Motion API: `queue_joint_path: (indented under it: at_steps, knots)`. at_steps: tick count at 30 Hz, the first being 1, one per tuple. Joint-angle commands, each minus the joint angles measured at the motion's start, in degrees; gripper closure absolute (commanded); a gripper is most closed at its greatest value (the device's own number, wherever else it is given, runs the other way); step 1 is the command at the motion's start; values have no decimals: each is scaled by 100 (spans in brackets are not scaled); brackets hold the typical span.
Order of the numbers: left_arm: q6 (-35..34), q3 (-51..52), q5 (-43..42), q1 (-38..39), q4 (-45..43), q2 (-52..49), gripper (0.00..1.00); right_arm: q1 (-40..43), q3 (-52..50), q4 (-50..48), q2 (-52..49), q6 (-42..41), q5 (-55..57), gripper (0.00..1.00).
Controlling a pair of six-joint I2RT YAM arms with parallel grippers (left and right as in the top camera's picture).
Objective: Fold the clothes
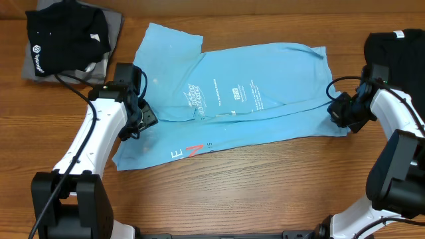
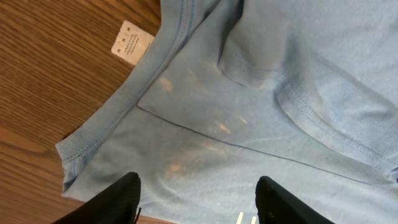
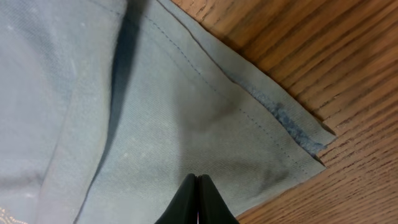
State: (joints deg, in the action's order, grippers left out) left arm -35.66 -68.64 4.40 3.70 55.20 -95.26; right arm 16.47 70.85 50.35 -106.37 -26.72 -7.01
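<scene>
A light blue T-shirt (image 1: 252, 99) with white print and red-and-white lettering lies across the table, partly folded lengthwise. My left gripper (image 1: 147, 118) is open just above its collar end. In the left wrist view the fingers (image 2: 199, 199) straddle blue cloth (image 2: 249, 124) near the ribbed collar and a white label (image 2: 132, 42). My right gripper (image 1: 335, 109) is shut at the shirt's right hem. In the right wrist view its closed tips (image 3: 198, 186) rest over the flat hem corner (image 3: 292, 134), with no cloth visibly between them.
A black T-shirt (image 1: 66, 36) lies on a grey one (image 1: 114, 25) at the back left corner. Another black garment (image 1: 398, 50) sits at the back right, behind my right arm. Bare wooden table (image 1: 252, 186) runs along the front.
</scene>
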Motion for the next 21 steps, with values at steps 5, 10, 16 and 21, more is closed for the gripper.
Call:
queue_joint_path:
  at_steps: [5, 10, 16, 21]
  knots:
    - [98, -37, 68, -35, -61, 0, 15, 22, -212, -205, -24, -79, 208, 96]
    - [96, -37, 70, -35, -66, 0, 0, 22, -516, -492, -26, -363, 306, 96]
    - [96, -37, 68, -35, -125, 0, 0, 22, -719, -680, -28, -527, 363, 96]
    - [96, -37, 70, -35, -131, 0, 0, 68, -925, -680, -28, -723, 553, 96]
